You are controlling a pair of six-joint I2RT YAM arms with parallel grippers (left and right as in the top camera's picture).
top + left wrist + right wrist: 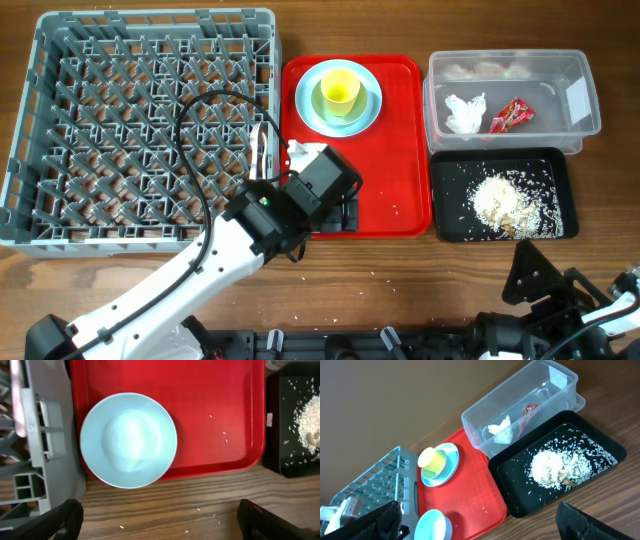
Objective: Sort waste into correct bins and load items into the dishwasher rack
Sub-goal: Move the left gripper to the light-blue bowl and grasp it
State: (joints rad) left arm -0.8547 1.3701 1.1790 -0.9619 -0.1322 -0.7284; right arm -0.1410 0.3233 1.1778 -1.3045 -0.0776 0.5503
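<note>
A pale blue bowl [128, 440] sits on the near left corner of the red tray [215, 420], its rim over the tray's edge. My left gripper [160, 520] hangs open and empty above the table just in front of it; in the overhead view the left gripper [325, 195] hides the bowl. The yellow cup [338, 92] stands in a green bowl on the pale blue plate [305, 100] at the tray's back. The napkin [463, 112] and red wrapper [512, 114] lie in the clear tub [585, 125]. Rice [505, 200] lies in the black tray [445, 225]. My right gripper [485, 530] is open and empty.
The grey rack [140, 130] fills the left side, touching the red tray. A white utensil [262, 150] stands at its right edge. Loose rice grains [198, 509] lie on the wood in front of the tray and on the tray itself.
</note>
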